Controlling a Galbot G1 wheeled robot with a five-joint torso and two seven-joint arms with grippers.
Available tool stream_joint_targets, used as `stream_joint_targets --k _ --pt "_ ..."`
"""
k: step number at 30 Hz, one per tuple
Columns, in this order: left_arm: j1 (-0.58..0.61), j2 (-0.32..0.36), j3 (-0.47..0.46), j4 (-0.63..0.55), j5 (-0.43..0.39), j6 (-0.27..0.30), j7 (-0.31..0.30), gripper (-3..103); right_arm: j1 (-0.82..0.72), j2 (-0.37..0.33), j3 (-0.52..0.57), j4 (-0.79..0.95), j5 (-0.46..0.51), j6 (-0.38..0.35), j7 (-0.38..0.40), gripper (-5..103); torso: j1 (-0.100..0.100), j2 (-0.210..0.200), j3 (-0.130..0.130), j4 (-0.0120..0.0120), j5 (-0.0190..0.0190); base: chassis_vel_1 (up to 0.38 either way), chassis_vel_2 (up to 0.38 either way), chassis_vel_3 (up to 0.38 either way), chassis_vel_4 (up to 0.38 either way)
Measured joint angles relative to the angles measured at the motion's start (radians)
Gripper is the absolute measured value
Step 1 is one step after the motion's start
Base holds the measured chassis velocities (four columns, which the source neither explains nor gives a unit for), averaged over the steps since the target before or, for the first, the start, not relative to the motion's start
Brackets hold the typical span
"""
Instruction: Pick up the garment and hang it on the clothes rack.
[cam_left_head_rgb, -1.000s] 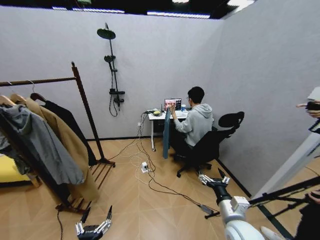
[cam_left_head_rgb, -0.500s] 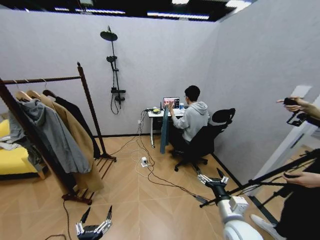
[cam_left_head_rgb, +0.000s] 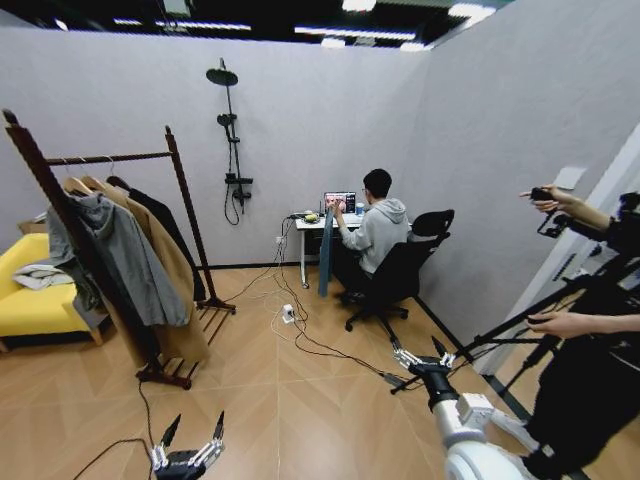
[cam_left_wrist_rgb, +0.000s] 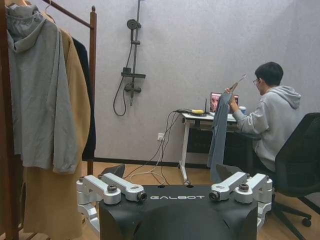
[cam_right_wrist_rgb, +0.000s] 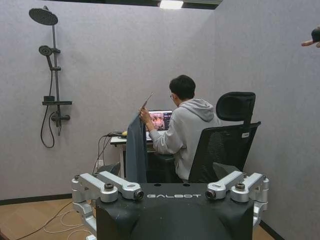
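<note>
- Left claw (cam_left_head_rgb: 190, 440): at about desk height over the wood floor (cam_left_head_rgb: 290, 420), fingers spread, holding nothing. In its wrist view the claw (cam_left_wrist_rgb: 175, 192) also stands wide apart and empty.
- Right claw (cam_left_head_rgb: 425, 357): held out over the floor, well apart from the left one, fingers spread, holding nothing. In its wrist view the claw (cam_right_wrist_rgb: 170, 192) is likewise splayed and empty.
- Rack (cam_left_head_rgb: 182, 205): dark wooden frame, two posts, one bar, slatted base shelf. It stands ahead of the left claw and off to its left, well apart from it, and farther still from the right claw.
- Rack load, front to back: a grey hooded top (cam_left_head_rgb: 120, 255), a tan coat (cam_left_head_rgb: 170, 280), then a black garment (cam_left_head_rgb: 165, 225). All three hang on hangers from the bar.
- Garment: blue-grey, on a hanger, held up by the seated man at the desk. In the left wrist view the garment (cam_left_wrist_rgb: 87, 100) shows as a blue-grey strip in front of the desk. Neither claw touches it.
- Base shelf: what lies on it cannot be told; the coat hems cover part of it.
- Sofa (cam_left_head_rgb: 25, 300): yellow, beyond the rack on the left claw's side, with a pale cloth on its seat.
- Desk (cam_left_head_rgb: 312, 228): by the far wall, ahead of both claws, carrying a laptop.
</note>
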Motion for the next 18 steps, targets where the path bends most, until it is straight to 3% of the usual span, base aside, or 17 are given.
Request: stream_joint_targets --k 6,18 --pt "0.0 0.0 0.0 0.0 0.0 0.0 0.0 100 -0.001 0.002 0.014 -0.019 -0.001 0.031 -0.069 100 -0.001 0.0 0.0 -0.0003 -0.0004 0.095 -0.087 -0.112 0.093" --pt "0.0 0.0 0.0 0.0 0.0 0.0 0.0 100 0.01 0.005 0.019 -0.047 -0.038 0.035 -0.075 100 0.001 0.0 0.0 0.0 -0.0002 0.001 -0.003 -0.005 0.001"
